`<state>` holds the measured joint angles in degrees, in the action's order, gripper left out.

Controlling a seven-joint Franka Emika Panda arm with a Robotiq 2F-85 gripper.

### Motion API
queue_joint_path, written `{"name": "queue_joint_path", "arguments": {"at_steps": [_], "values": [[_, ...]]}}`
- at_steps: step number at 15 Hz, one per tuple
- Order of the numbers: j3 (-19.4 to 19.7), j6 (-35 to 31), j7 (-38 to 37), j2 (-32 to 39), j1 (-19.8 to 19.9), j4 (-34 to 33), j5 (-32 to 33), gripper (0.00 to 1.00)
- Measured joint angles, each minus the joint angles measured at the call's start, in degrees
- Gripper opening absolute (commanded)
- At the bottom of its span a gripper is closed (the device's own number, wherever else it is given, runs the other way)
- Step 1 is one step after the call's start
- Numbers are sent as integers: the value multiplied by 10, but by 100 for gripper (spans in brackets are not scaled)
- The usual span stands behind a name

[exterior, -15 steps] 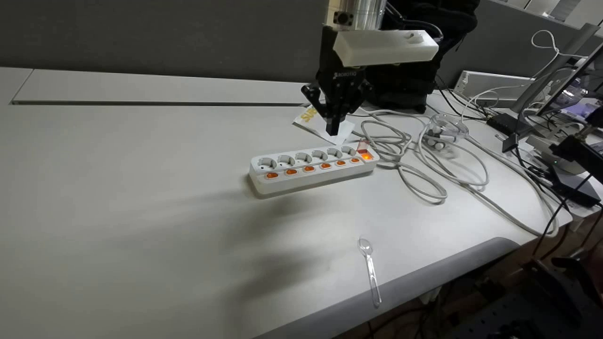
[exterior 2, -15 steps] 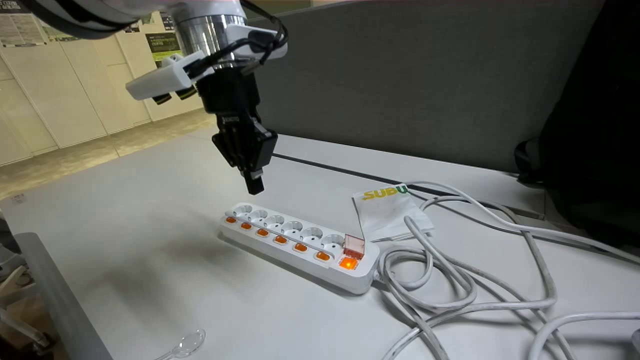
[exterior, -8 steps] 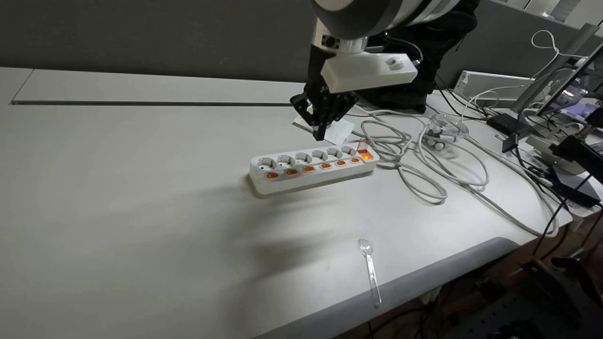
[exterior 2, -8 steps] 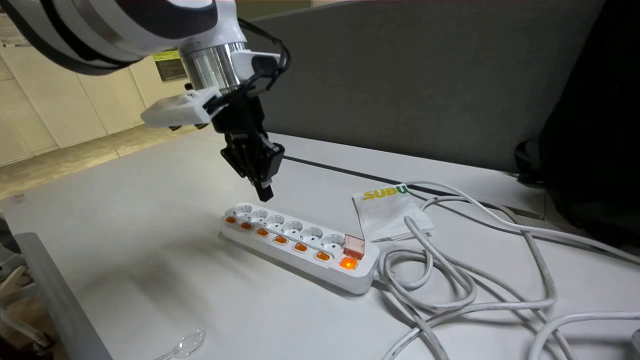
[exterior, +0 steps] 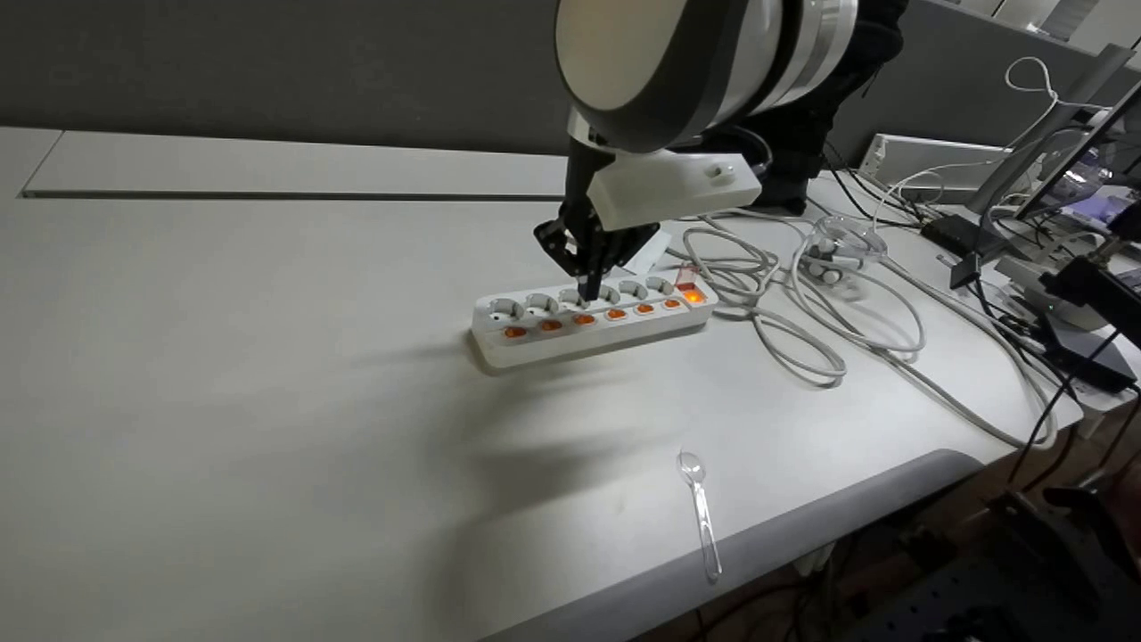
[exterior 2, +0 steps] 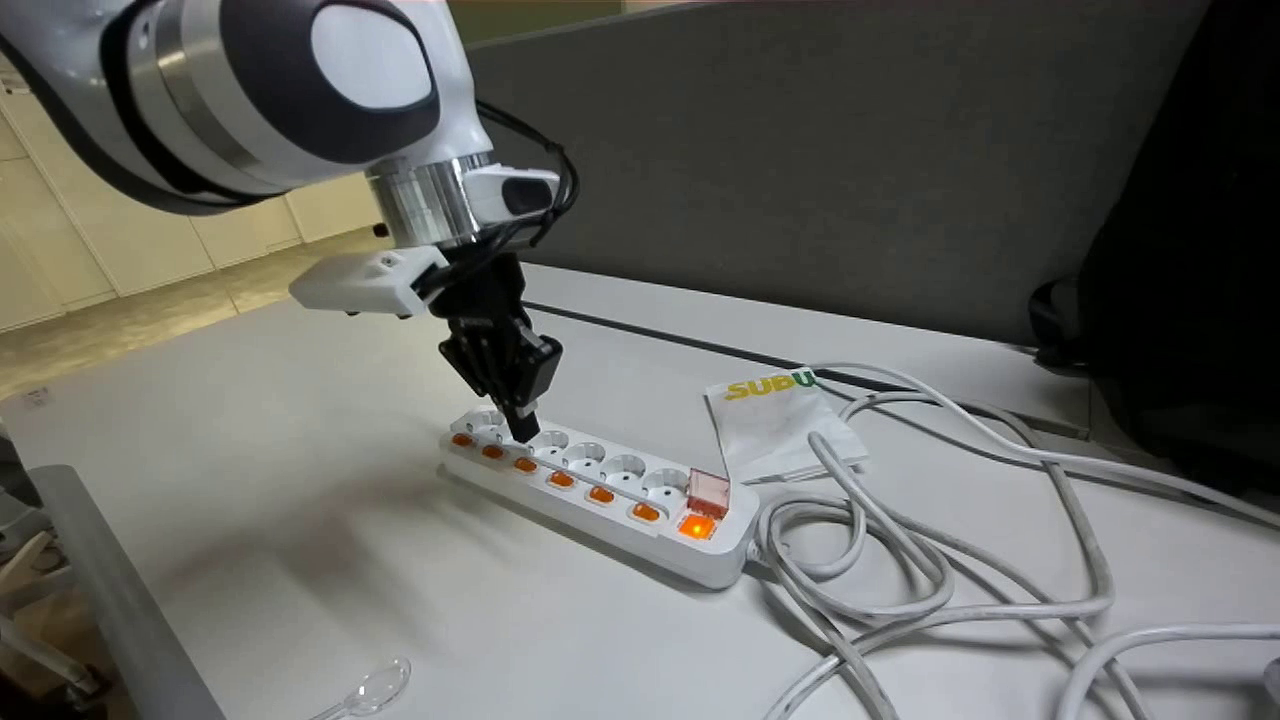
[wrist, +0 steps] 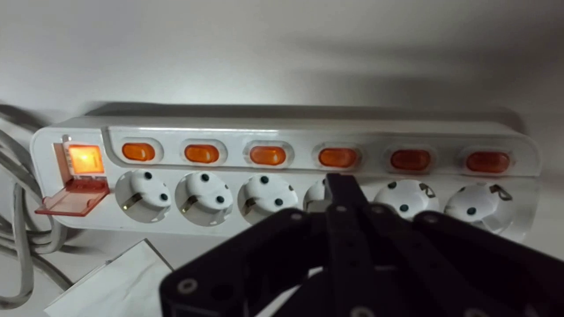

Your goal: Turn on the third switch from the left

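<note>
1. Two fingers (wrist: 346,220), pressed together, form the narrow tip of the end effector (exterior: 589,291), which points down.
2. In both exterior views the tip appears over the sockets (wrist: 268,193) of the strip (exterior 2: 590,522); whether it touches them cannot be told.
3. In the wrist view the fingers hide part of the third socket (wrist: 315,193), counted from the cable-free end.
4. The strip lies flat on the table (exterior: 267,357), six sockets along one side and six orange switches (wrist: 202,153) along the other.
5. At the cable end the main switch (wrist: 86,159) glows, its clear red lid (wrist: 72,200) standing open, well apart from the fingers.
6. Cables (exterior 2: 1092,540) lie looped beside that end, near a napkin (exterior 2: 780,440); a clear spoon (exterior: 702,517) lies by the table's edge, well apart from the strip.
7. The third switch (wrist: 337,157) sits between the second switch (wrist: 410,160) and the fourth switch (wrist: 269,155).
8. In the wrist view it is just beyond the fingers, in line with the tip, a thin band of white showing between.
9. In both exterior views it shows just below the tip, uncovered.
</note>
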<state>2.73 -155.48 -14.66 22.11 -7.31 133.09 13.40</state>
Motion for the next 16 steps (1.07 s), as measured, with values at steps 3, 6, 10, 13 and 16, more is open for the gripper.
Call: {"name": "queue_joint_path", "arguments": {"at_steps": [3, 6, 10, 13, 16], "values": [[2, 0, 0, 6, -5, 2, -7, 0], [4, 0, 0, 11, -8, 4, -12, 0], [8, 0, 0, 19, -13, 4, -15, 0], [8, 0, 0, 20, -14, 4, -17, 0], [8, 0, 0, 21, -14, 4, -19, 0]]}}
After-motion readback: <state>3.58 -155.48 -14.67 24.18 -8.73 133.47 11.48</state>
